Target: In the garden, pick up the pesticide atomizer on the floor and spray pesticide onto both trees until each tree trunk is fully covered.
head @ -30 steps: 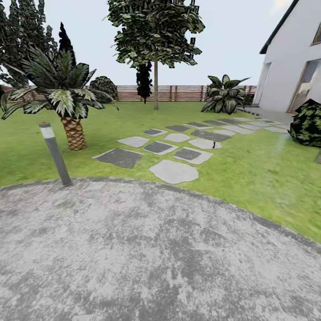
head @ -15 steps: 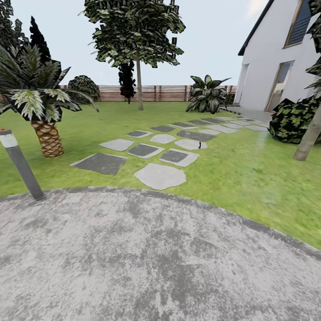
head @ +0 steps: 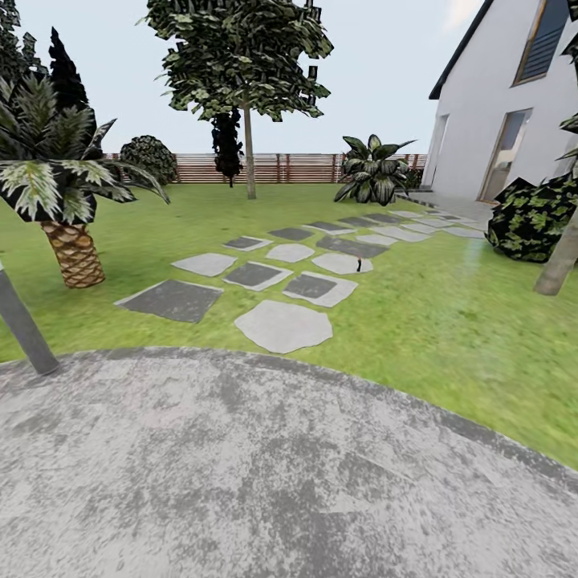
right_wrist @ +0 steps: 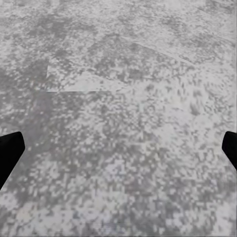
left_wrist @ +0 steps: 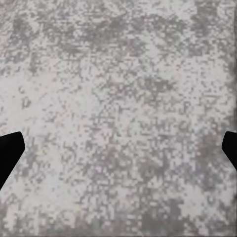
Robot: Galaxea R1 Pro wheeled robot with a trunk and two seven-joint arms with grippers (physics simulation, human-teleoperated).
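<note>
1. The head view has crept forward since a second ago: the robot is still travelling.
2. The atomizer [head: 359, 263], a small dark upright, stands on the stepping stones [head: 283, 325]; a tree [head: 249, 152] stands by the fence [head: 289, 167].
3. Left gripper [left_wrist: 118, 153] and right gripper [right_wrist: 118, 155] hang spread wide, empty, over grey paving [head: 241, 474].

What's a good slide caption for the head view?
Garden ahead: stepping stones cross the lawn toward the house.

Paving [head: 281, 474] lies near; the lawn [head: 417, 305] is beyond it, with stepping stones [head: 282, 325] running far-right. A palm [head: 68, 201] stands left, a tree [head: 248, 144] before the far fence [head: 281, 167], a house [head: 514, 120] right.
</note>
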